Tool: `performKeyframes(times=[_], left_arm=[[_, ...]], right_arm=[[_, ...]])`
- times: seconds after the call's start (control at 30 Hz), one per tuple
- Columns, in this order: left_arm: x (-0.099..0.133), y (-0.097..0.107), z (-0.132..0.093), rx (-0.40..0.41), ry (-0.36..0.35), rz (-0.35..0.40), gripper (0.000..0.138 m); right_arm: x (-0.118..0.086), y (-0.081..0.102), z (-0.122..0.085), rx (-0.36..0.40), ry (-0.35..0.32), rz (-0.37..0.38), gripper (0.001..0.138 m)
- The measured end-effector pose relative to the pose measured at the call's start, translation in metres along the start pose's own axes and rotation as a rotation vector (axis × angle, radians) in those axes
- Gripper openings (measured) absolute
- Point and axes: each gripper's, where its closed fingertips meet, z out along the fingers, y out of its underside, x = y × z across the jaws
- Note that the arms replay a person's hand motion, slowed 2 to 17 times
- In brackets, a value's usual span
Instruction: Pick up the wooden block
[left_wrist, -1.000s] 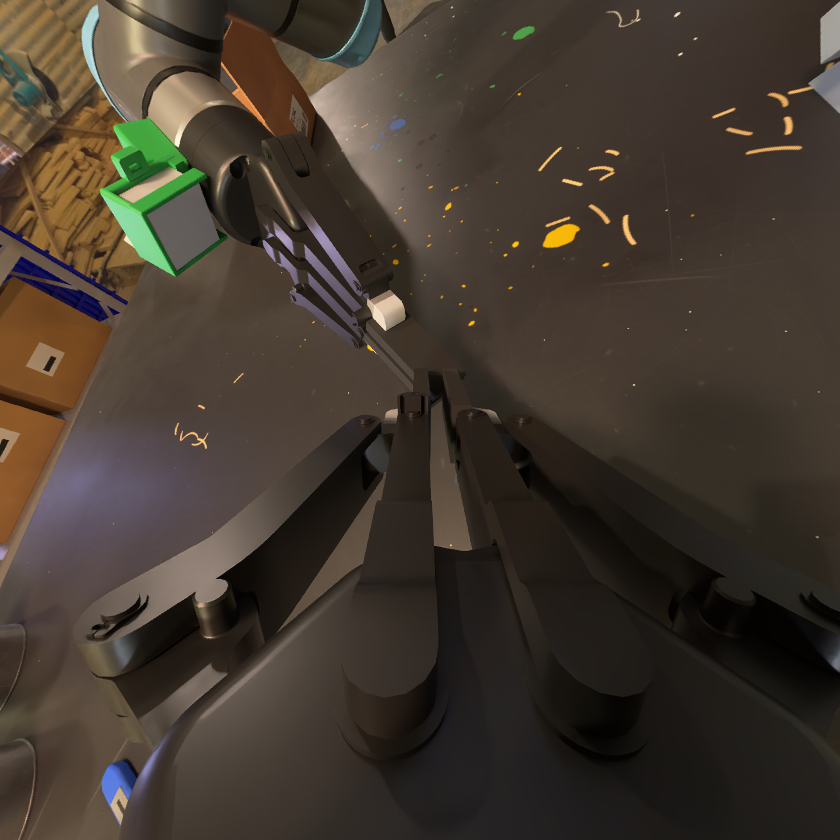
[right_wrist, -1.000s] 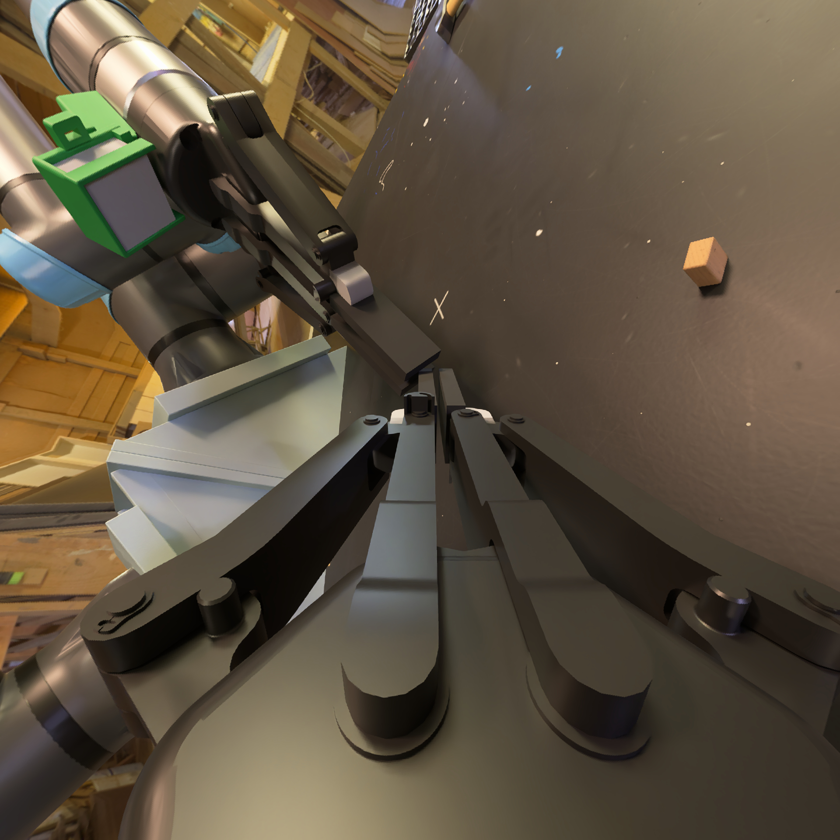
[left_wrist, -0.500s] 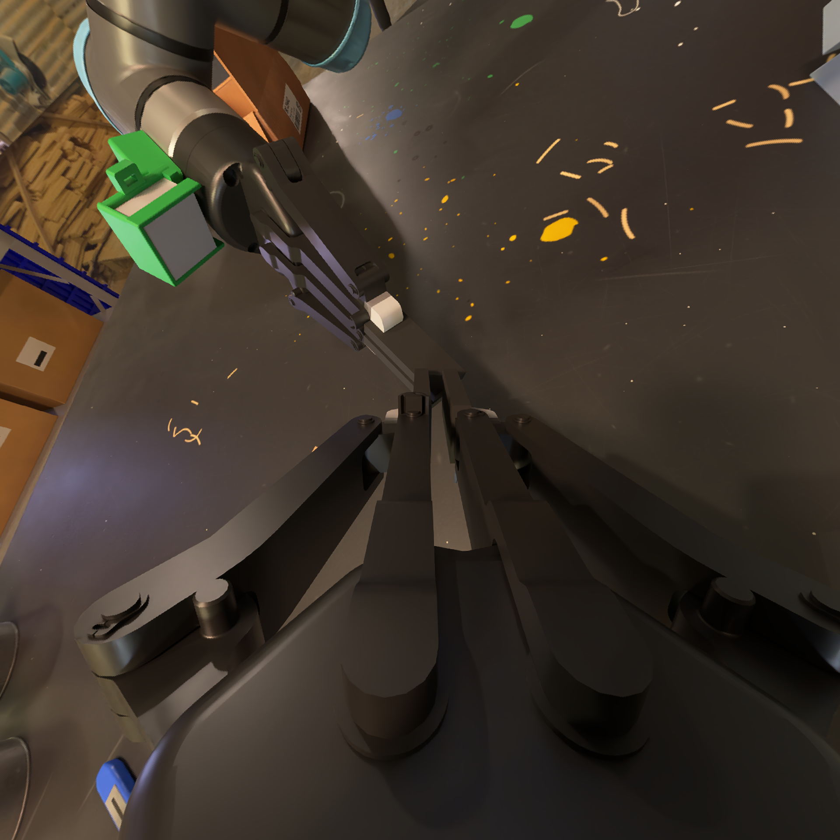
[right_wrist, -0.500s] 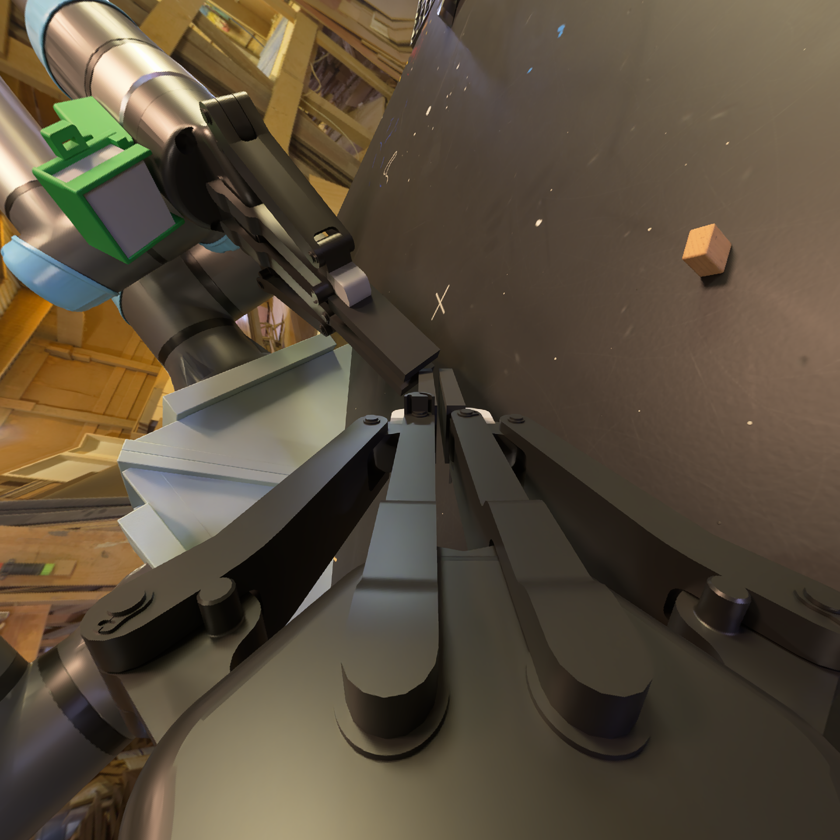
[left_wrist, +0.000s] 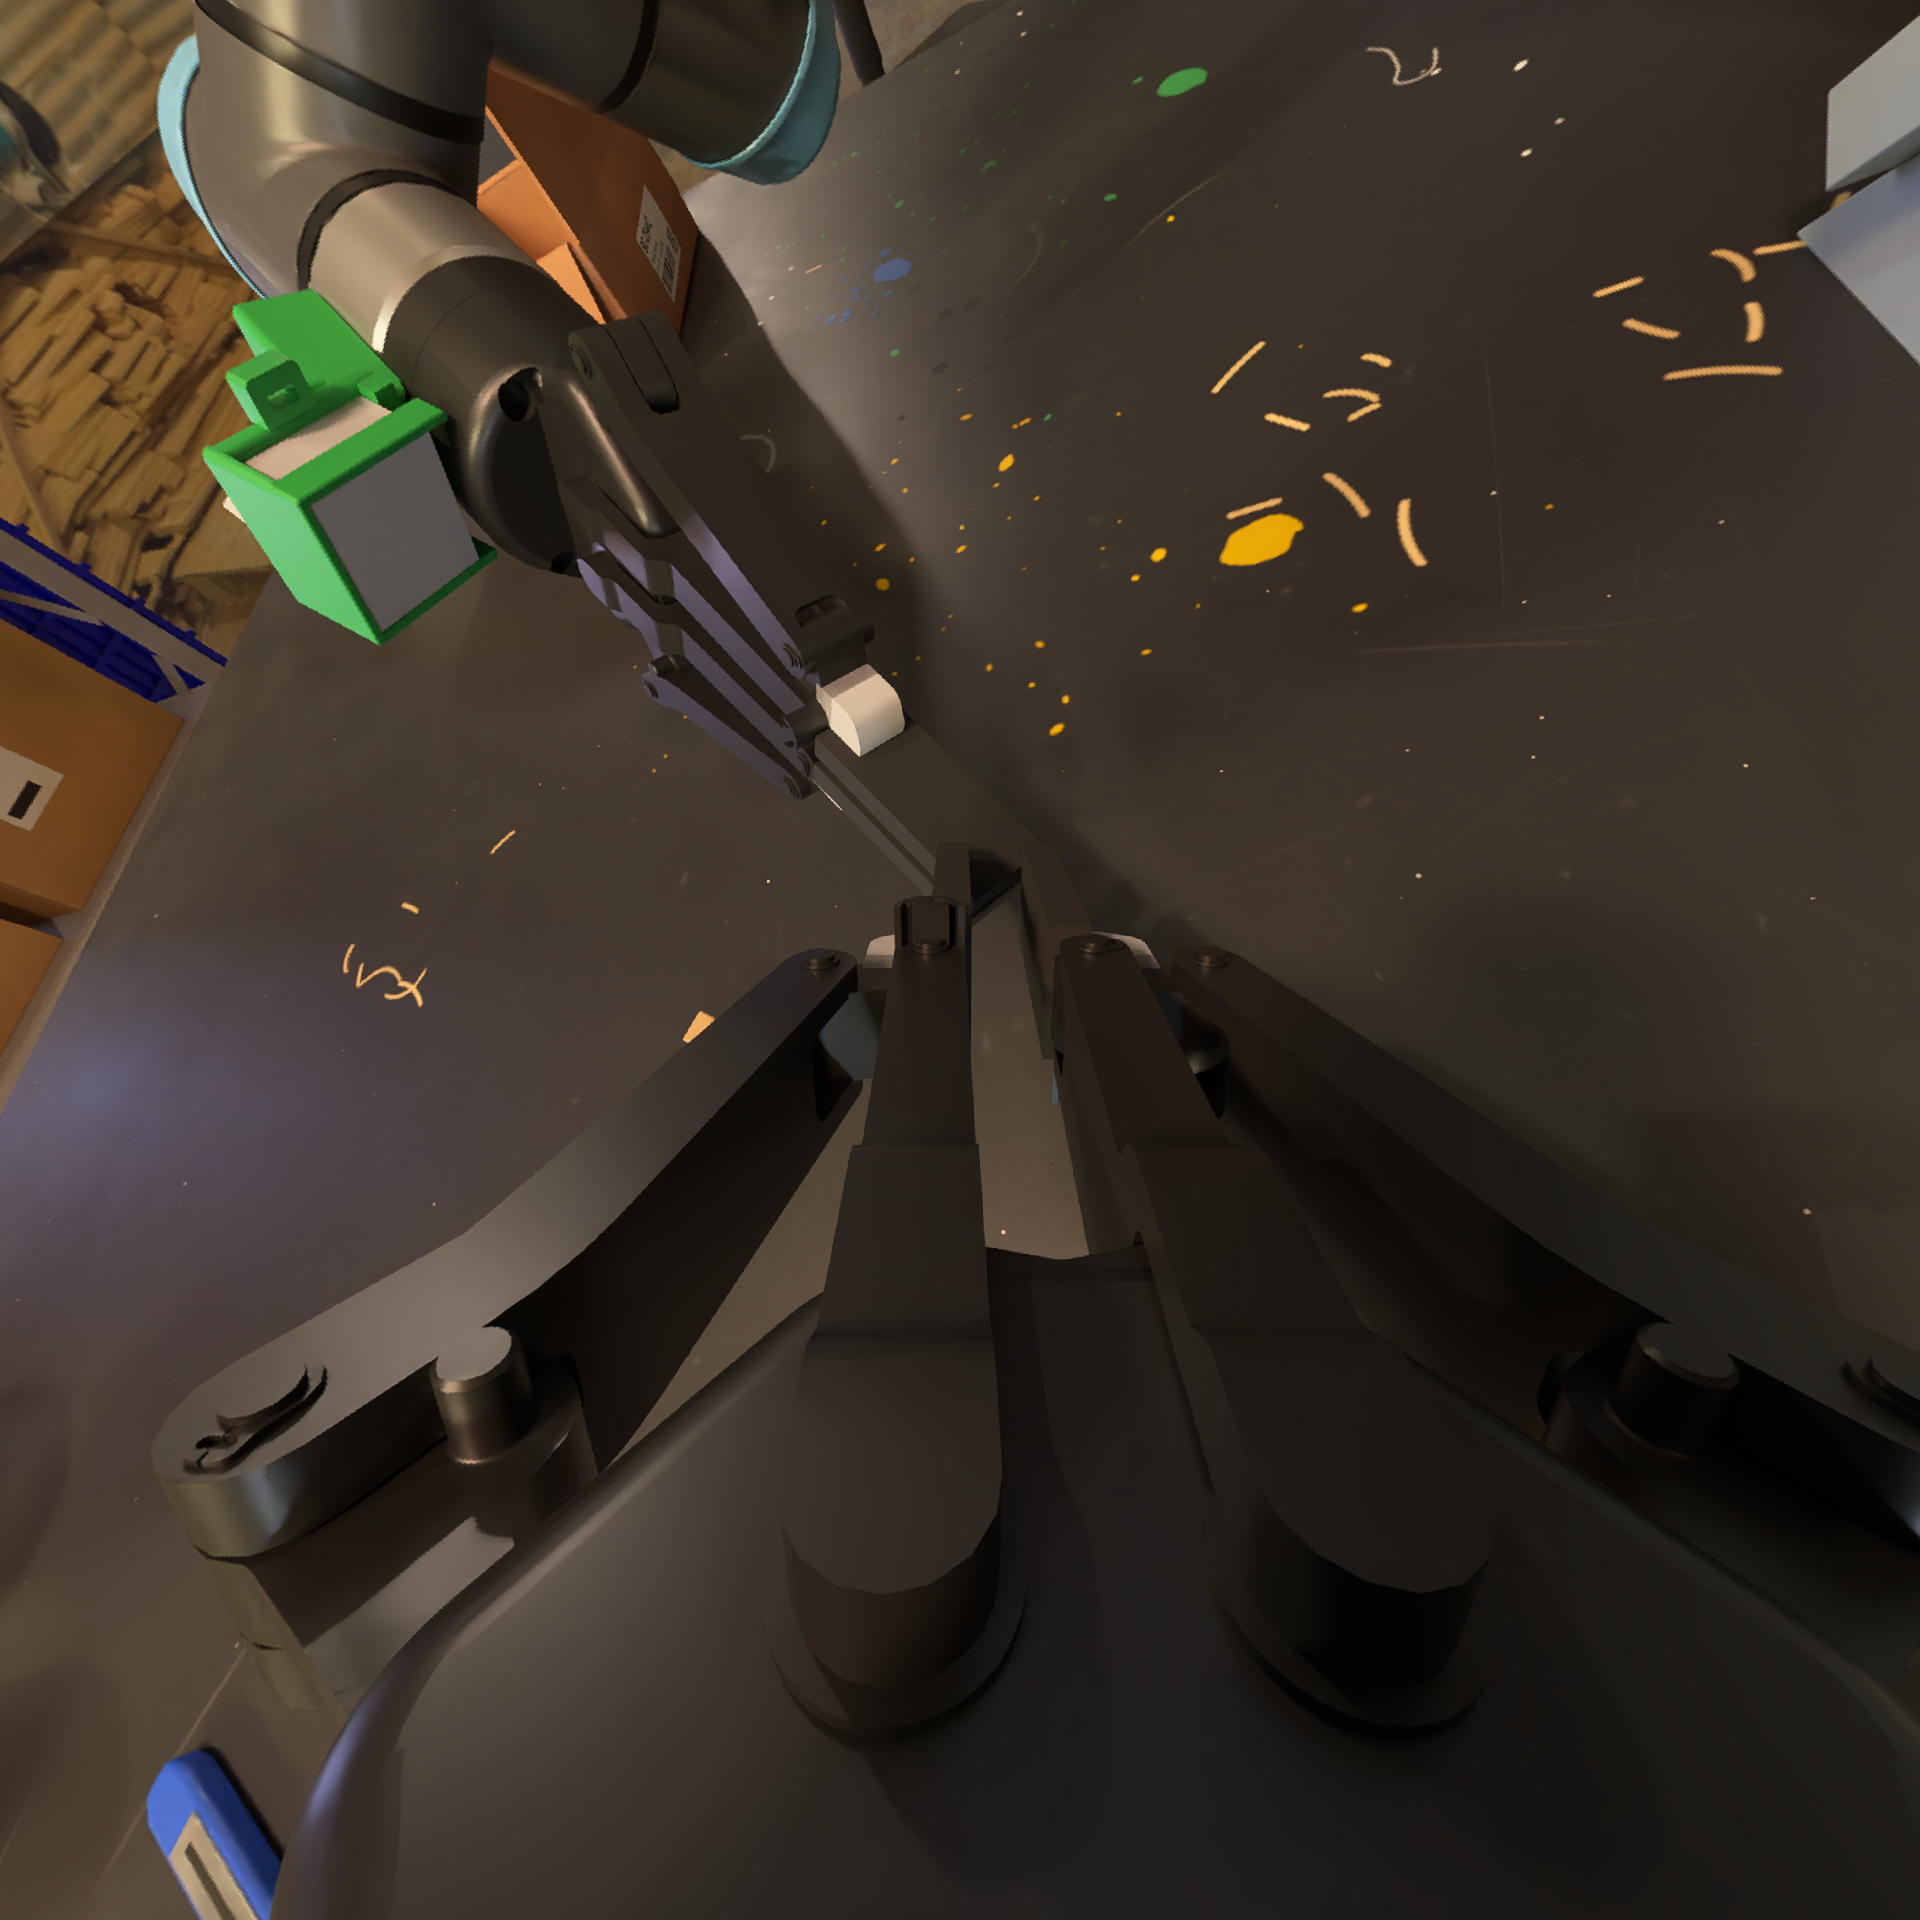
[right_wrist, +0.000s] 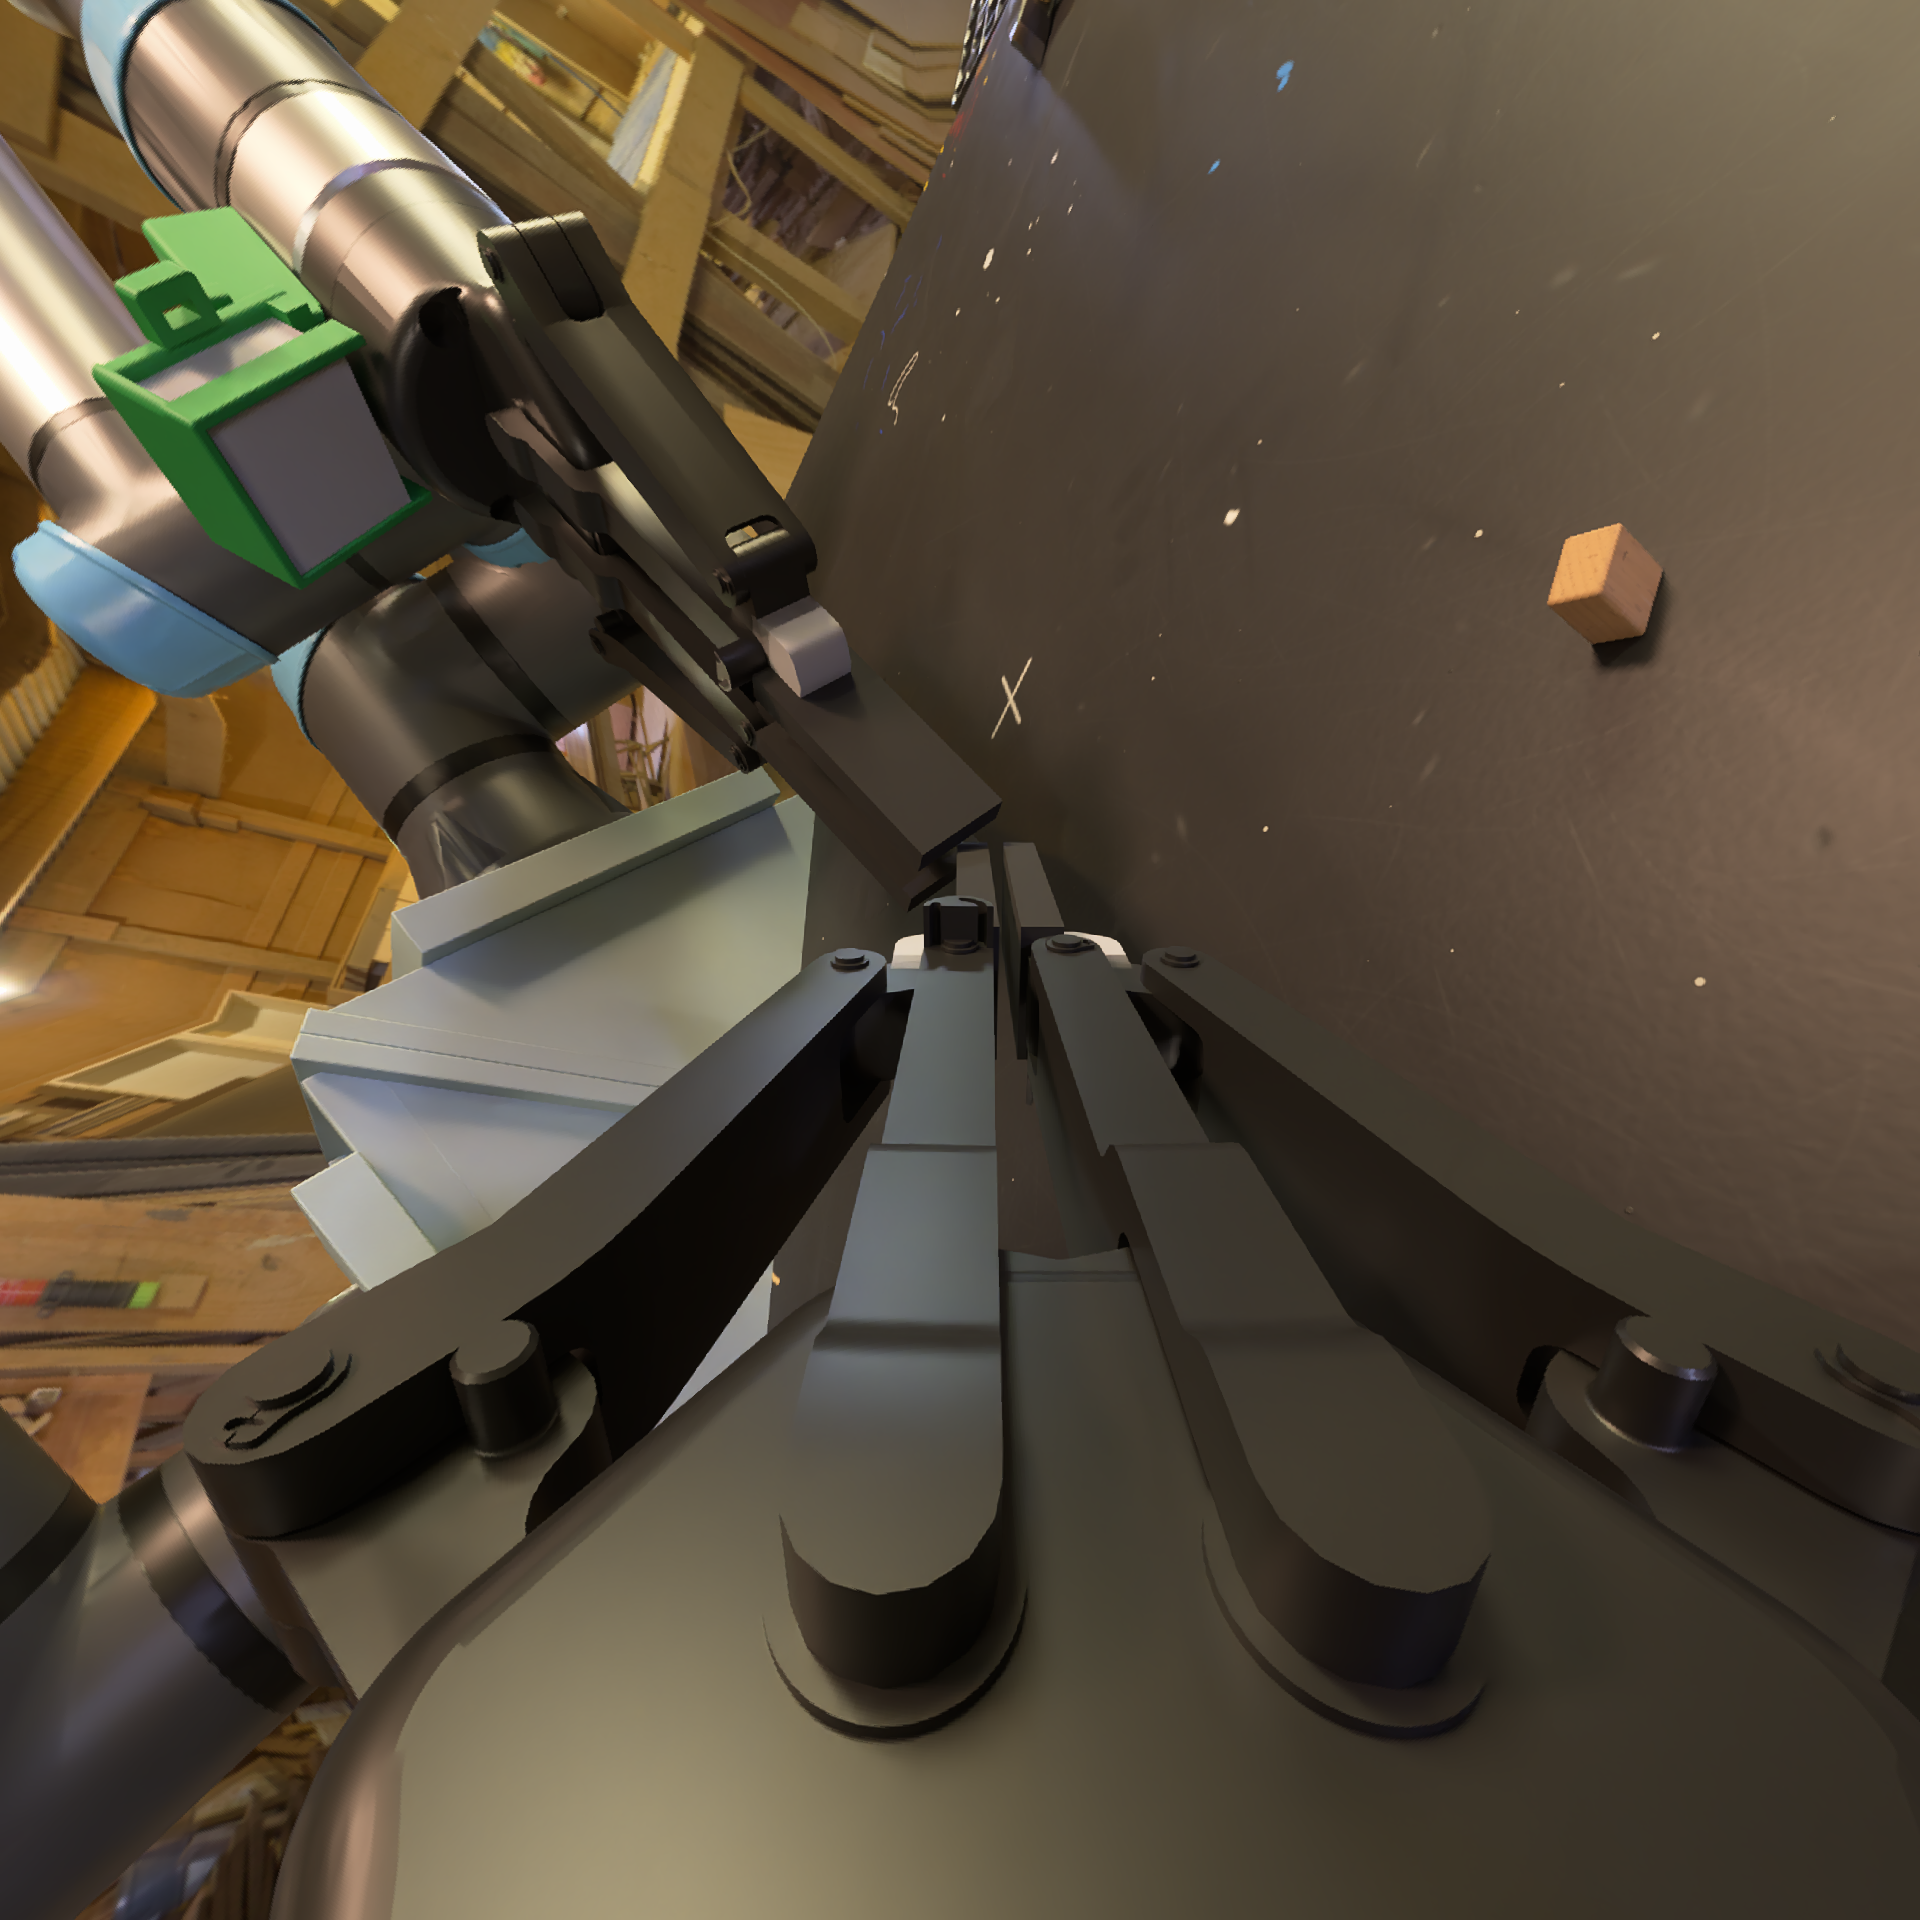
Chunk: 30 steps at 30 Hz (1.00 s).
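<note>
The wooden block is a small tan cube lying alone on the dark table, up and to the right of my right gripper. That gripper is shut and empty, well apart from the block. My left gripper is also shut and empty. A small tan corner peeks out beside its left linkage; I cannot tell whether it is the block. Each view shows the other arm's shut gripper at upper left, as the right gripper and the left gripper. The fingertips of the two grippers nearly meet.
Paint specks and tan scribbles mark the table. Cardboard boxes stand past its left edge and an orange box at the back. A pale grey mount sits under the left arm. A grey block is at top right.
Both views have shifted only slightly. Both grippers have stayed shut. The tan corner beside my left gripper's linkage has come into view. The block has hardly moved in the right wrist view.
</note>
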Motion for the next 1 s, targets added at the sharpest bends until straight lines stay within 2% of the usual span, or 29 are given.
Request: performKeyframes(times=[0.57, 0.83, 1.0], left_arm=[[-0.002, 0.0028, 0.0039, -0.015, -0.002, -0.002, 0.011], [-0.0016, 0.0042, 0.0055, -0.026, -0.003, 0.001, 0.01], [-0.0031, 0.006, 0.0065, -0.033, -0.002, -0.021, 0.01]], right_arm=[[0.0023, 0.002, -0.0011, -0.015, -0.018, 0.006, 0.004], [0.0043, 0.003, -0.0007, -0.019, -0.01, 0.009, 0.004], [0.0069, 0.0018, -0.0009, -0.007, 0.008, 0.011, 0.004]])
